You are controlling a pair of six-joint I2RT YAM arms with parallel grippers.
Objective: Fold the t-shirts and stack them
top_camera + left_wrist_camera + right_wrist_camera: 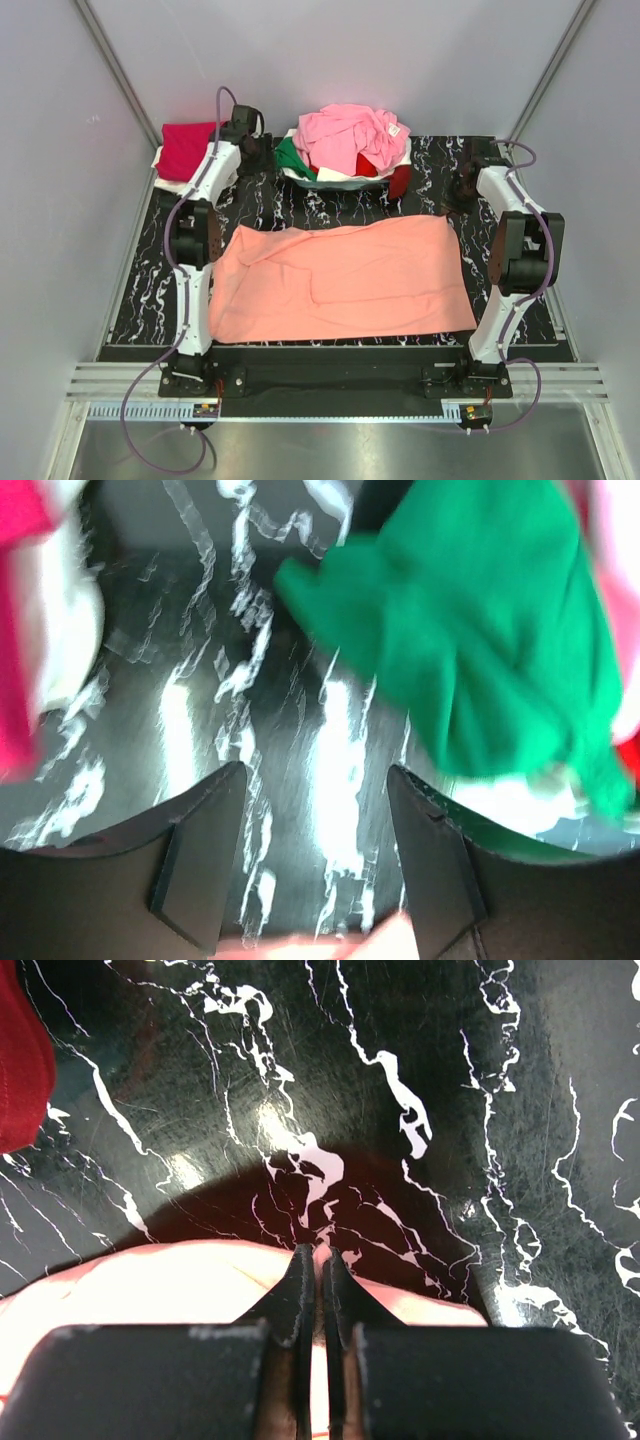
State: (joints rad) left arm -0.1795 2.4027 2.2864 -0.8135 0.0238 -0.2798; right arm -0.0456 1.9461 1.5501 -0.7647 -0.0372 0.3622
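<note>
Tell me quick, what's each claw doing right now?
Left gripper: open, holding nothing.
Right gripper: closed at the edge of the salmon-orange t-shirt; whether it pinches the cloth cannot be told.

overhead view faces down; both wrist views sit close above mat [140, 290] (shared).

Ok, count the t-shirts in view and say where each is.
7, going by colour and place: salmon-orange one spread flat on the mat; crimson one on top of a white one at the far left corner; pink, green, red and white heaped at far centre. The heap may hide more.
</note>
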